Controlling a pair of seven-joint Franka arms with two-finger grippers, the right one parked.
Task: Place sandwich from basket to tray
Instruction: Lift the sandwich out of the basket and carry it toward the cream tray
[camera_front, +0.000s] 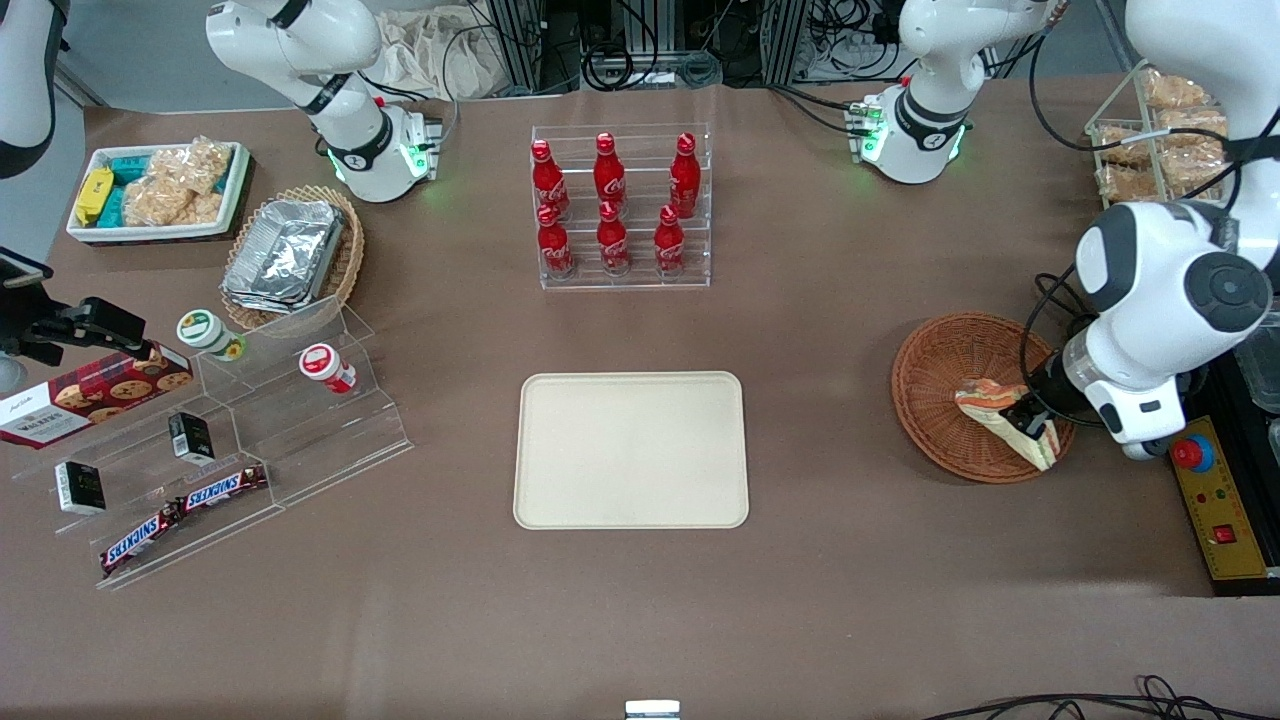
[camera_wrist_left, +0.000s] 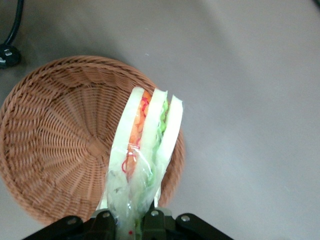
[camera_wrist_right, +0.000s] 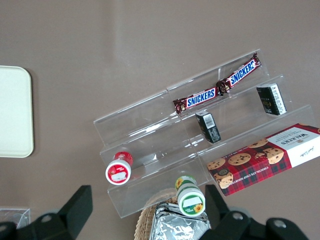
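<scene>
The sandwich (camera_front: 1000, 415) (camera_wrist_left: 145, 150), a plastic-wrapped wedge of pale bread with orange and green filling, hangs tilted just above the reddish-brown wicker basket (camera_front: 950, 400) (camera_wrist_left: 55, 145). My gripper (camera_front: 1030, 425) (camera_wrist_left: 131, 222) is shut on the sandwich's wrapped end, over the part of the basket rim nearer the front camera. The basket holds nothing else that I can see. The cream tray (camera_front: 631, 449) lies flat in the middle of the table, toward the parked arm from the basket, with nothing on it.
A clear rack of red cola bottles (camera_front: 615, 205) stands farther from the camera than the tray. An acrylic stepped stand with snack bars and jars (camera_front: 215, 450) sits at the parked arm's end. A yellow control box (camera_front: 1220, 510) lies beside the basket.
</scene>
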